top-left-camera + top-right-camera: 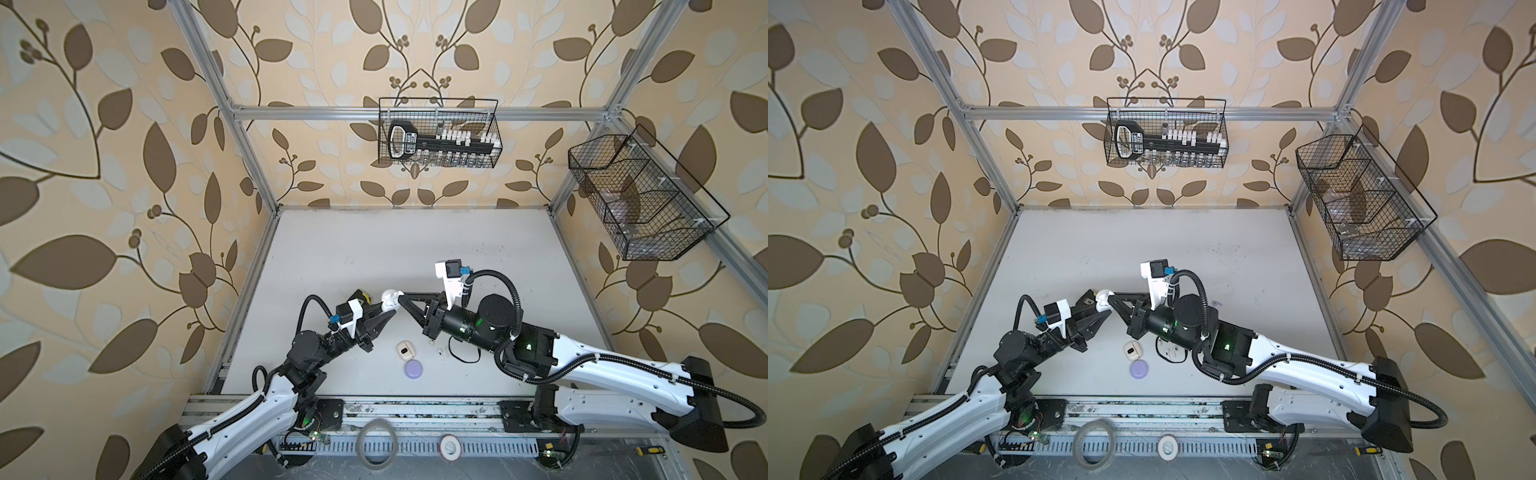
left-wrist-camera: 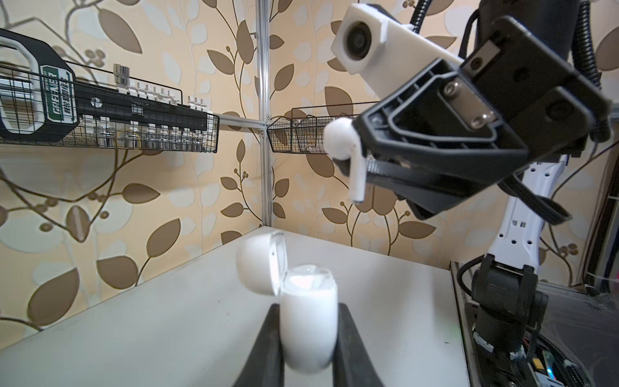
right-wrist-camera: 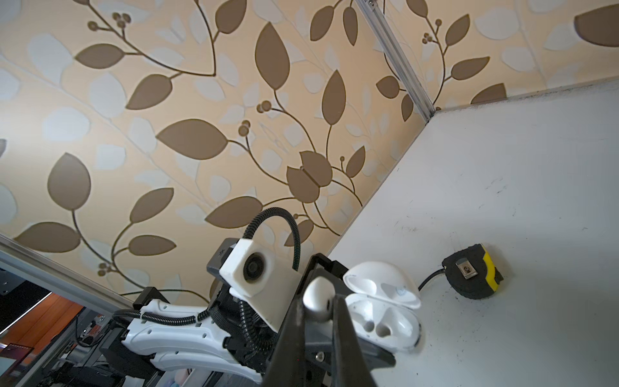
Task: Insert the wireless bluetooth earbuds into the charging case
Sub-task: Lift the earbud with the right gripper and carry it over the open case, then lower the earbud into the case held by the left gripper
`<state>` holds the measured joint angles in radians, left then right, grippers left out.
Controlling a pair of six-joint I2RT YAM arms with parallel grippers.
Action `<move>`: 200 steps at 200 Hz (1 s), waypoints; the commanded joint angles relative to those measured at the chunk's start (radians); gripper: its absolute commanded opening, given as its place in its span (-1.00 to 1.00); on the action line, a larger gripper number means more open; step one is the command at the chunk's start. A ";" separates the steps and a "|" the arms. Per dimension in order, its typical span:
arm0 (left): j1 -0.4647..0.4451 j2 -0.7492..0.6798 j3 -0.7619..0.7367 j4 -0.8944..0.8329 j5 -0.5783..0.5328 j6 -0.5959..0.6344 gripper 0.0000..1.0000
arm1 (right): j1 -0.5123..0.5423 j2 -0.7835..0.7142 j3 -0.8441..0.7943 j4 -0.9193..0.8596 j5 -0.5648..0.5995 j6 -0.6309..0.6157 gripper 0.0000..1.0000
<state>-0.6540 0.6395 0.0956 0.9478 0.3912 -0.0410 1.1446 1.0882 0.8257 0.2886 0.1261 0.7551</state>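
Note:
My left gripper [image 2: 308, 306] is shut on the body of a white charging case [image 2: 308, 321], holding it upright with its lid [image 2: 259, 264] swung open. In the right wrist view the case [image 3: 385, 318] shows two empty sockets. My right gripper [image 3: 320, 301] is shut on a white earbud [image 3: 318, 296], pinched by its head. The earbud [image 2: 341, 140] hangs stem down, above the case and apart from it. In both top views the two grippers [image 1: 384, 309] [image 1: 401, 297] meet at the case [image 1: 390, 300] [image 1: 1102, 301] above mid-table.
On the table lie a cream case [image 1: 405, 350], a round lavender case [image 1: 413, 368], small white earbuds [image 1: 439, 352] and a black cord loop [image 1: 461, 357]. A black-and-yellow tape measure [image 3: 474, 276] sits behind the held case. Wire baskets [image 1: 438, 133] [image 1: 640, 195] hang on the walls.

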 commanded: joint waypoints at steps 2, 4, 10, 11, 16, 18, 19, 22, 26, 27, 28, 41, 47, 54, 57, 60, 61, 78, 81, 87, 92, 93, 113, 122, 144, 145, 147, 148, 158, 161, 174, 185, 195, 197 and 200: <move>-0.001 -0.009 -0.001 0.084 0.037 -0.011 -1.00 | 0.012 0.014 -0.028 0.101 0.032 0.029 -0.89; -0.001 -0.009 -0.001 0.083 0.037 -0.011 -1.00 | 0.014 0.016 -0.030 0.104 0.032 0.030 -0.89; -0.001 -0.009 -0.001 0.085 0.039 -0.010 -1.00 | 0.016 0.018 -0.031 0.111 0.035 0.031 -0.89; -0.001 -0.009 0.000 0.085 0.039 -0.010 -1.00 | 0.017 0.019 -0.031 0.111 0.036 0.031 -0.89; -0.002 -0.009 -0.002 0.086 0.041 -0.010 -1.00 | 0.021 0.021 -0.033 0.114 0.039 0.033 -0.89; -0.001 -0.009 -0.003 0.086 0.042 -0.010 -1.00 | 0.022 0.022 -0.033 0.114 0.041 0.032 -0.89; -0.001 -0.009 -0.003 0.087 0.043 -0.010 -1.00 | 0.023 0.023 -0.033 0.114 0.042 0.030 -0.89; -0.001 -0.009 -0.003 0.088 0.044 -0.010 -1.00 | 0.026 0.024 -0.034 0.116 0.045 0.030 -0.89; -0.001 -0.009 -0.004 0.091 0.047 -0.010 -1.00 | 0.029 0.024 -0.034 0.117 0.049 0.029 -0.89; -0.001 -0.009 -0.005 0.092 0.049 -0.009 -1.00 | 0.029 0.024 -0.034 0.117 0.051 0.028 -0.89; -0.001 -0.009 -0.005 0.092 0.049 -0.008 -1.00 | 0.030 0.025 -0.035 0.117 0.051 0.028 -0.89; -0.001 -0.009 -0.008 0.105 0.058 -0.008 -1.00 | 0.034 0.025 -0.038 0.118 0.062 0.031 -0.89; -0.001 -0.010 -0.008 0.108 0.061 -0.008 -1.00 | 0.035 0.025 -0.043 0.124 0.065 0.034 -0.89; -0.001 -0.011 -0.009 0.111 0.067 -0.007 -1.00 | 0.038 0.025 -0.049 0.133 0.069 0.038 -0.89; -0.001 -0.012 -0.010 0.111 0.069 -0.005 -1.00 | 0.039 0.024 -0.052 0.135 0.071 0.040 -0.89; -0.001 -0.012 -0.011 0.112 0.070 -0.005 -1.00 | 0.041 0.024 -0.054 0.137 0.072 0.040 -0.89; -0.001 -0.012 -0.011 0.113 0.071 -0.004 -1.00 | 0.042 0.024 -0.056 0.138 0.073 0.041 -0.89; -0.001 -0.014 -0.014 0.120 0.081 0.005 -1.00 | 0.058 0.026 -0.061 0.142 0.087 0.040 -0.89; -0.001 -0.015 -0.016 0.121 0.083 0.006 -1.00 | 0.060 0.023 -0.062 0.142 0.090 0.039 -0.89; -0.001 -0.015 -0.017 0.126 0.087 0.008 -1.00 | 0.067 0.021 -0.065 0.142 0.098 0.038 -0.89; -0.001 -0.015 -0.019 0.131 0.089 0.010 -1.00 | 0.071 0.020 -0.069 0.142 0.104 0.038 -0.89; -0.001 -0.015 -0.020 0.132 0.090 0.010 -1.00 | 0.071 0.019 -0.071 0.142 0.106 0.039 -0.88; -0.001 -0.017 -0.021 0.132 0.099 0.018 -1.00 | 0.084 0.012 -0.092 0.161 0.121 0.047 -0.88; -0.001 -0.017 -0.022 0.132 0.105 0.021 -1.00 | 0.090 0.012 -0.097 0.166 0.127 0.046 -0.88; -0.002 -0.014 -0.022 0.136 0.119 0.028 -1.00 | 0.095 0.017 -0.096 0.167 0.131 0.047 -0.88; -0.001 -0.014 -0.021 0.136 0.119 0.029 -1.00 | 0.095 0.017 -0.096 0.167 0.131 0.047 -0.88; -0.001 -0.014 -0.022 0.136 0.121 0.029 -1.00 | 0.095 0.018 -0.096 0.169 0.132 0.047 -0.88; -0.001 -0.014 -0.021 0.137 0.122 0.029 -1.00 | 0.095 0.017 -0.097 0.170 0.132 0.046 -0.88; -0.001 -0.013 -0.022 0.140 0.127 0.029 -1.00 | 0.096 0.018 -0.097 0.170 0.138 0.044 -0.88; -0.001 -0.013 -0.022 0.140 0.129 0.029 -1.00 | 0.096 0.017 -0.097 0.170 0.140 0.042 -0.88; -0.001 -0.014 -0.022 0.144 0.135 0.031 -1.00 | 0.096 0.015 -0.097 0.166 0.151 0.038 -0.88; -0.001 -0.014 -0.022 0.144 0.136 0.030 -1.00 | 0.097 0.015 -0.096 0.162 0.157 0.035 -0.87; -0.001 -0.012 -0.022 0.144 0.136 0.030 -1.00 | 0.097 0.016 -0.096 0.161 0.160 0.034 -0.87; -0.001 -0.012 -0.022 0.144 0.136 0.031 -1.00 | 0.097 0.016 -0.096 0.161 0.161 0.035 -0.87; -0.001 -0.012 -0.022 0.144 0.136 0.031 -1.00 | 0.097 0.017 -0.097 0.160 0.160 0.034 -0.87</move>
<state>-0.6537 0.6342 0.0765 1.0153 0.4965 -0.0280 1.2350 1.1084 0.7418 0.4259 0.2554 0.7883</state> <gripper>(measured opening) 0.213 0.102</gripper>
